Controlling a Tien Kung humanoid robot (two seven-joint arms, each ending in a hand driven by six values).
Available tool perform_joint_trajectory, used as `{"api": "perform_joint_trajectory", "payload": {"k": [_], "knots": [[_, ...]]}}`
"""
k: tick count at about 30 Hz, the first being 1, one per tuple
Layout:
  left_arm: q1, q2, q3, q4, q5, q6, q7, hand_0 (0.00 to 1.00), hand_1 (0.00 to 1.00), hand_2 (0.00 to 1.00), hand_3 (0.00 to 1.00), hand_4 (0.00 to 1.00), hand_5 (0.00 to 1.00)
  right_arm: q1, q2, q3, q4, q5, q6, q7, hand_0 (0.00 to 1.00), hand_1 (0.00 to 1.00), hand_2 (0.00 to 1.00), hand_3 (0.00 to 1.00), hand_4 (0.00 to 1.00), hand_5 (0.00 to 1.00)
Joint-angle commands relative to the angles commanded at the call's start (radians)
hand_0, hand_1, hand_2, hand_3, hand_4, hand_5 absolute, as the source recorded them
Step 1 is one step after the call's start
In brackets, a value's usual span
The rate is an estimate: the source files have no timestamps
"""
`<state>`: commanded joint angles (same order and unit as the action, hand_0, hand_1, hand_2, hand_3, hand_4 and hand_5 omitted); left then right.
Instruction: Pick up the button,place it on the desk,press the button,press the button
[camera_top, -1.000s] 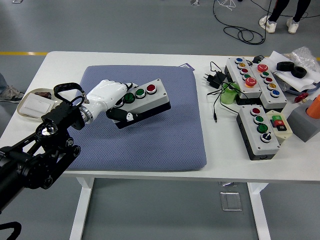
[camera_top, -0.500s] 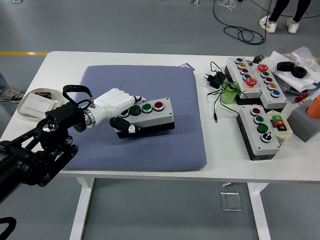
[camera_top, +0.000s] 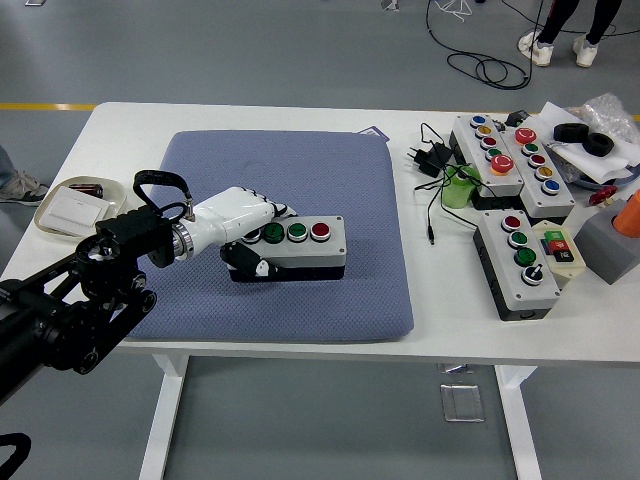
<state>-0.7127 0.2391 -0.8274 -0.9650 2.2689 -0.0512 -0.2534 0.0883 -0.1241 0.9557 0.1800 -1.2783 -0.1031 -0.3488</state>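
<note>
The white counter (camera_top: 250, 118) fills most of the frame, with a blue-grey mat (camera_top: 300, 180) across its left and centre. My left arm comes in from the lower left. My left hand (camera_top: 238, 222) is clamped on the left end of the button box (camera_top: 295, 248), fingers (camera_top: 262, 268) wrapped over its top and front, at centre left on the mat. The box lies flat there, its two green buttons and a red one facing up. More button boxes (camera_top: 510, 160) crowd the upper right, close together. A small tray (camera_top: 70, 208) sits at the left edge.
</note>
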Motion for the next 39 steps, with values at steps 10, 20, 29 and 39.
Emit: {"api": "perform_joint_trajectory", "payload": {"k": [10, 20, 29, 39], "knots": [[0.009, 0.009, -0.016, -0.039, 0.000, -0.044, 0.014, 0.965, 0.965, 0.992, 0.823, 0.306, 0.002, 0.000, -0.001, -0.001, 0.000, 0.000, 0.001, 0.002, 0.643, 0.451, 0.615, 0.559, 0.306, 0.216], [0.015, 0.008, -0.021, -0.044, 0.000, -0.149, 0.042, 0.957, 0.956, 0.992, 0.895, 0.356, 0.002, -0.001, -0.001, -0.006, 0.000, 0.006, 0.001, 0.002, 0.642, 0.451, 0.616, 0.560, 0.308, 0.215], [0.018, 0.004, -0.030, -0.051, 0.000, -0.157, 0.073, 0.951, 0.966, 0.998, 0.930, 0.360, 0.002, -0.002, -0.001, -0.005, 0.000, 0.005, 0.000, 0.002, 0.641, 0.451, 0.616, 0.560, 0.309, 0.215], [0.018, 0.003, -0.051, -0.077, 0.000, -0.239, 0.114, 0.898, 0.944, 0.994, 0.964, 0.438, 0.044, -0.007, -0.002, -0.004, 0.000, 0.003, 0.000, 0.002, 0.641, 0.451, 0.616, 0.560, 0.312, 0.216]]}}
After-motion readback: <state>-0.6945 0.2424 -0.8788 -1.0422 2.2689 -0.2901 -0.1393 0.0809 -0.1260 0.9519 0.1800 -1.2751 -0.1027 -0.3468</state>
